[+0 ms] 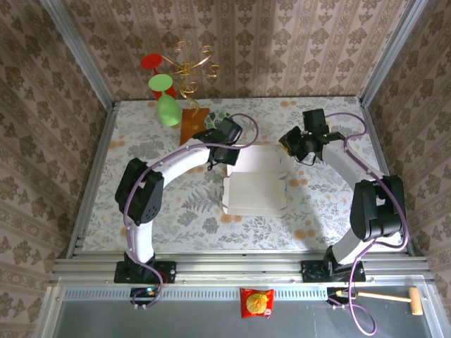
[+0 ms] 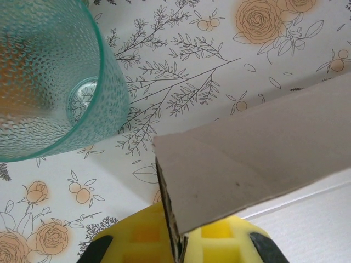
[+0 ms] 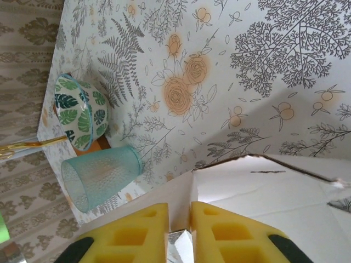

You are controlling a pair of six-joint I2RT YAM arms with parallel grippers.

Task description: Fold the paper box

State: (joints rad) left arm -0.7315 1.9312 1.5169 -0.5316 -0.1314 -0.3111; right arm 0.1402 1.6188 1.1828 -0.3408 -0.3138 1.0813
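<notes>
**The left gripper grips the paper box (image 1: 255, 186) near the teal cup (image 3: 101, 175)**

The box lies on the bench (image 1: 162, 211) close to the cup, on the side away from the leaf-patterned bowl (image 3: 82, 112). The left gripper (image 2: 176, 241) is clamped on a raised grey flap, whose edge sits between the yellow pads (image 2: 137, 235); the cup stands just past that flap. The right gripper (image 3: 180, 235) is closing on another edge of the box, farther from the cup, with a white panel spreading beside it.
</notes>
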